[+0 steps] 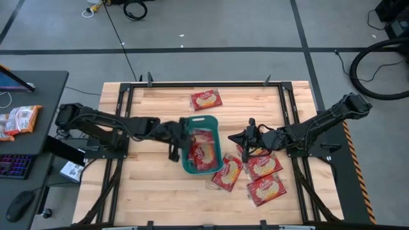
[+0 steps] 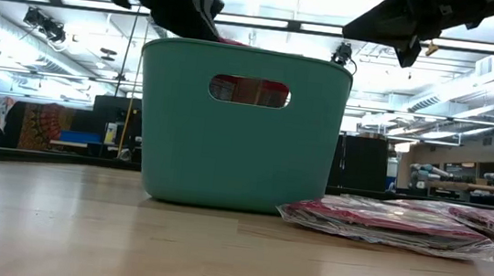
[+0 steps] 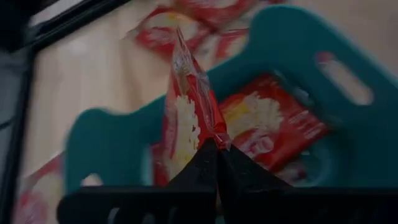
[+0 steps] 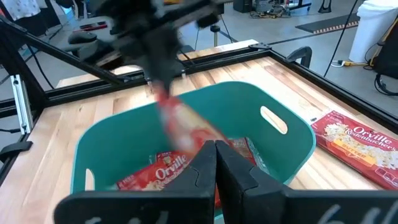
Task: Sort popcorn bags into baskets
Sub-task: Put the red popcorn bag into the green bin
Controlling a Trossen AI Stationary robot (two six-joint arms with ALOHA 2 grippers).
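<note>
The teal basket (image 1: 200, 145) stands mid-table with red popcorn bags (image 1: 204, 153) lying inside. My left gripper (image 1: 182, 135) reaches over the basket's left rim from the table's left, shut on one more red popcorn bag (image 3: 186, 106) that hangs above the basket's inside. My right gripper (image 1: 246, 137) hovers just right of the basket, shut with nothing in it. Four bags (image 1: 263, 166) lie flat on the table at the basket's right near side. Another bag (image 1: 206, 99) lies beyond the basket's far end. My left gripper pinches the held bag's sealed end (image 3: 216, 132) between its two fingertips. The fingers come from the table's left, slanting down. The bag stands on edge and reaches away from the fingers, lifted clear above the bags in the basket (image 3: 273, 124).
A black frame (image 1: 192, 84) borders the wooden table. The loose bags (image 2: 385, 228) lie low on the table to the basket's right. A dark side desk (image 1: 32, 128) at the left holds a keyboard, a mouse and more packets.
</note>
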